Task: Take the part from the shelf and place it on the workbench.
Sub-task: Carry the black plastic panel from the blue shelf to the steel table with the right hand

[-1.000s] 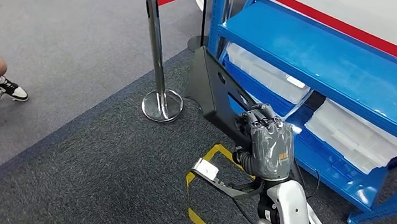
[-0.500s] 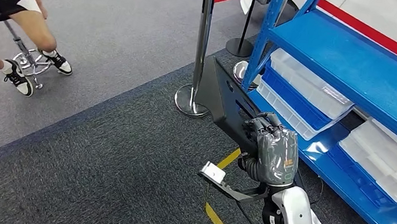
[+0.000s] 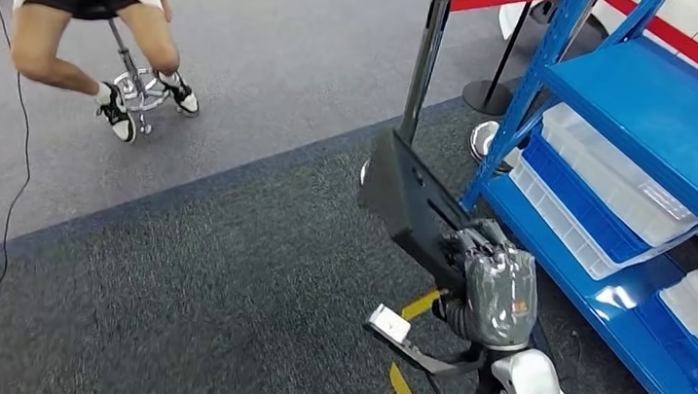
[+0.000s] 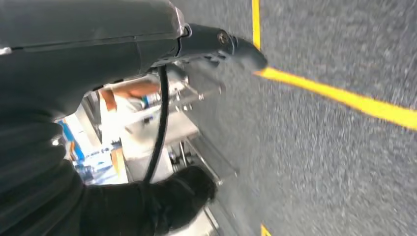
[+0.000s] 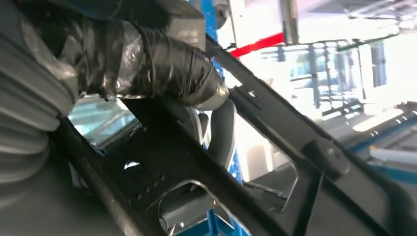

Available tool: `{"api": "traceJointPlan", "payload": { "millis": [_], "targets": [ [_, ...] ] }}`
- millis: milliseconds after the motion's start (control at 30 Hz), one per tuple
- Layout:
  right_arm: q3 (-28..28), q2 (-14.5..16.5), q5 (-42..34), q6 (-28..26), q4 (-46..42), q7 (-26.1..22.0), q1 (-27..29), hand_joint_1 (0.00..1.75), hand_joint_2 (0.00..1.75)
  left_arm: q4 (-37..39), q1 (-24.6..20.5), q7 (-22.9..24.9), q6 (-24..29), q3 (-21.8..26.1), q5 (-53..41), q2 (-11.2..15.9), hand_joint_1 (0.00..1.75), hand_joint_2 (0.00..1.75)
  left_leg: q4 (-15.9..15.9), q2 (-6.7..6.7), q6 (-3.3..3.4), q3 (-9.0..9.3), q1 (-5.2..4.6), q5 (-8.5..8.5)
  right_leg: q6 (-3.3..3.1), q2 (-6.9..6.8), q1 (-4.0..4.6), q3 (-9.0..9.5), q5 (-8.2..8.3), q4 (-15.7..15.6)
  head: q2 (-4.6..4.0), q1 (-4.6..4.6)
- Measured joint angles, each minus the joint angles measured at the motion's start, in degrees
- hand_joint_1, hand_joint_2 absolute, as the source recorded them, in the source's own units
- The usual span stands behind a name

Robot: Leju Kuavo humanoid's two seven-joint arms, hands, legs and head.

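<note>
Black plastic part (image 3: 412,209) sits clamped in my right hand (image 3: 497,286), fingers wrapped round its lower edge, raised off the carpet beside the blue shelf (image 3: 666,123) for carrying; left hand is open and empty

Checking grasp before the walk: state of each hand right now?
Left hand: open, holding nothing.
Right hand: closed on the dark part, holding it clear of the blue shelf.

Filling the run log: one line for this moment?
right hand: grips dark part | part: off blue shelf, above carpet | left hand: open, empty
</note>
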Motion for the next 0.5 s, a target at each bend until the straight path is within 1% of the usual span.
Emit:
{"api": "traceJointPlan", "payload": {
  "millis": [33,67,100,133,167,200,233,267,300,333,367,400,433,467,500],
  "targets": [
    [-0.01,-0.01,0.13,0.01,-0.08,-0.02,0.11,1.75,1.75,0.02,-0.06,0.00,-0.02,0.00,0.00,0.00,0.00,1.75,3.66,0.83,-0.30,-1.63,0.20,-1.88,-0.06,-0.86,0.05,-0.09,0.04,0.00,0.00,-0.08],
    [-0.01,-0.01,0.21,0.02,-0.08,-0.03,0.20,1.75,1.75,0.03,-0.11,0.00,-0.03,0.00,0.00,0.01,0.00,1.75,6.92,1.21,-0.58,-3.02,0.39,-3.19,-0.06,-1.77,0.09,-0.19,0.05,0.03,0.00,-0.08],
    [-0.01,0.00,0.26,0.03,-0.08,-0.04,0.26,1.75,1.75,0.04,-0.13,0.00,-0.05,0.00,0.00,0.01,0.00,1.75,8.78,1.39,-0.81,-3.68,0.58,-3.62,-0.05,-2.67,0.11,-0.26,0.05,0.05,0.00,-0.08],
    [-0.01,0.01,0.27,0.03,-0.07,-0.04,0.24,1.75,1.75,0.05,-0.10,0.01,-0.10,0.00,0.00,0.02,0.00,1.75,8.31,1.60,-1.00,-3.12,0.74,-2.91,-0.03,-3.57,0.10,-0.29,0.05,0.09,0.01,-0.09],
    [-0.01,0.01,0.28,0.05,-0.06,-0.04,0.12,1.75,1.75,0.05,-0.07,0.03,-0.14,0.00,0.00,0.04,0.00,1.75,5.64,2.00,-1.10,-1.41,0.86,-1.38,0.03,-4.38,0.07,-0.28,0.04,0.12,0.01,-0.09],
    [-0.01,0.02,0.29,0.09,-0.03,-0.03,-0.16,1.75,1.75,0.05,-0.07,0.08,-0.17,-0.01,0.00,0.07,0.00,1.75,1.50,2.94,-1.11,1.05,0.92,0.32,0.15,-5.10,0.08,-0.22,0.01,0.15,0.01,-0.09],
    [-0.01,0.02,0.29,0.19,0.06,0.02,-0.62,1.75,1.75,0.05,-0.11,0.17,-0.22,-0.03,0.00,0.10,0.00,1.75,-2.45,4.05,-0.96,3.26,0.75,1.55,0.39,-5.75,0.17,-0.18,-0.02,0.18,0.01,-0.09],
    [-0.01,0.02,0.27,0.42,0.23,0.05,-1.31,1.75,1.75,0.05,-0.19,0.27,-0.40,-0.10,0.00,0.13,0.00,1.75,-5.24,4.84,-0.59,4.70,0.56,2.26,0.72,-6.24,0.26,-0.18,0.00,0.20,0.01,-0.05],
    [-0.01,0.02,0.21,0.74,0.49,0.07,-2.17,1.75,1.75,0.08,-0.26,0.36,-0.69,-0.21,0.00,0.19,0.00,1.75,-6.69,5.28,-0.16,5.26,0.32,2.46,1.07,-6.69,0.36,-0.19,0.04,0.20,0.01,-0.02],
    [-0.01,0.03,0.10,1.11,0.83,0.05,-3.11,1.75,1.75,0.13,-0.29,0.43,-1.11,-0.34,0.00,0.26,0.00,1.75,-6.96,5.00,0.34,5.06,0.06,2.46,1.44,-7.12,0.42,-0.21,0.13,0.13,0.01,0.01],
    [-0.01,0.09,-0.05,1.45,1.19,-0.01,-4.03,1.75,1.75,0.20,-0.28,0.48,-1.51,-0.47,0.00,0.36,0.00,1.75,-7.09,4.41,0.82,4.84,-0.01,2.67,1.79,-7.54,0.40,-0.18,0.22,0.03,0.01,0.04],
    [-0.01,0.15,-0.23,1.68,1.52,-0.09,-4.83,1.75,1.75,0.26,-0.25,0.50,-1.82,-0.59,0.00,0.48,0.00,1.75,-7.40,3.87,1.27,4.82,-0.01,2.94,2.13,-7.47,0.25,-0.13,0.05,0.16,0.00,0.04],
    [-0.01,0.21,-0.39,1.83,1.80,-0.16,-5.46,1.75,1.75,0.30,-0.24,0.52,-2.01,-0.72,0.00,0.57,0.00,1.75,-7.77,3.32,1.77,4.90,0.03,3.29,2.40,-6.56,0.11,-0.32,-0.59,0.81,0.01,0.04],
    [-0.01,0.26,-0.51,1.89,2.01,-0.21,-5.88,1.75,1.75,0.31,-0.26,0.53,-2.08,-0.85,0.00,0.64,0.00,1.75,-8.14,2.80,2.22,4.99,0.10,3.66,2.56,-5.12,-0.05,-0.98,-1.88,2.50,0.00,0.05],
    [-0.01,0.26,-0.58,1.92,2.19,-0.25,-6.14,1.75,1.75,0.31,-0.29,0.53,-2.09,-1.01,0.00,0.74,0.00,1.75,-8.38,2.20,2.60,5.02,0.16,3.97,2.62,-3.37,-0.17,-2.18,-3.73,5.36,0.00,0.06]
  ]
}}
